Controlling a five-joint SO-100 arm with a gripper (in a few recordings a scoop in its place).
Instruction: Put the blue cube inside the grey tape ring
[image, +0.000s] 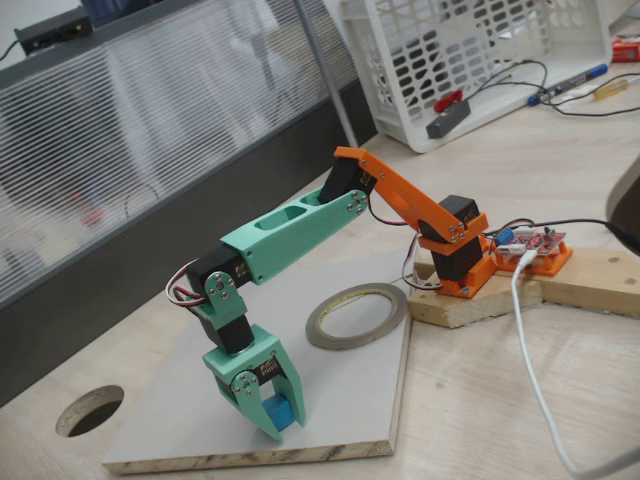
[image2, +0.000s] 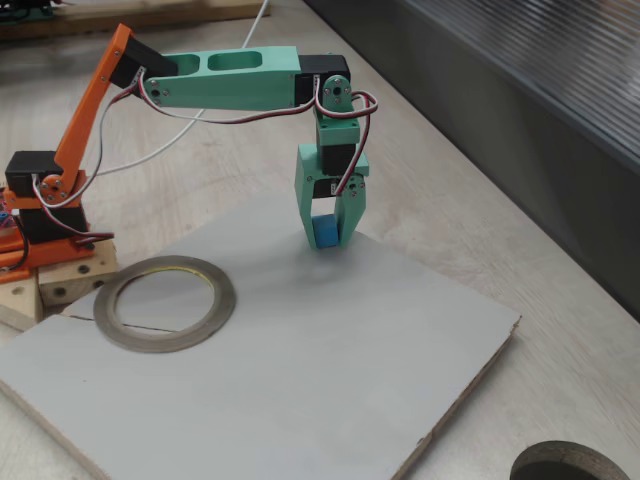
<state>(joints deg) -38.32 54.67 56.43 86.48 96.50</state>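
The small sky-blue cube (image: 279, 413) is mostly in plain view: the mint-green plastic fingers (image: 268, 385) of the two-finger gripper (image: 277, 420) pinch it from both sides, and a broad blue face shows low between their tips in both fixed views. Whether the cube rests on the pale grey board (image: 340, 400) or hangs just above it I cannot tell; the fingertips sit right down at the surface.

The flat roll of grey tape with a yellowish inner rim (image: 356, 315) lies flat on the same board, well apart from the gripper, its middle open and bare. In a fixed view (image2: 165, 303) the ring lies near the board's corner beside the wooden block (image2: 60, 285) that carries the arm's orange base (image2: 40, 215).

The gripper stands near one edge of the board, where chipboard shows along the cut side. Between cube and ring the board is bare. Beyond the board, a dark round hole in the table (image: 90, 410) is cut off at the bottom edge in the other fixed view (image2: 570, 465). A white cable (image: 530, 340) trails across the light wooden table (image: 480, 420) and runs out of frame.
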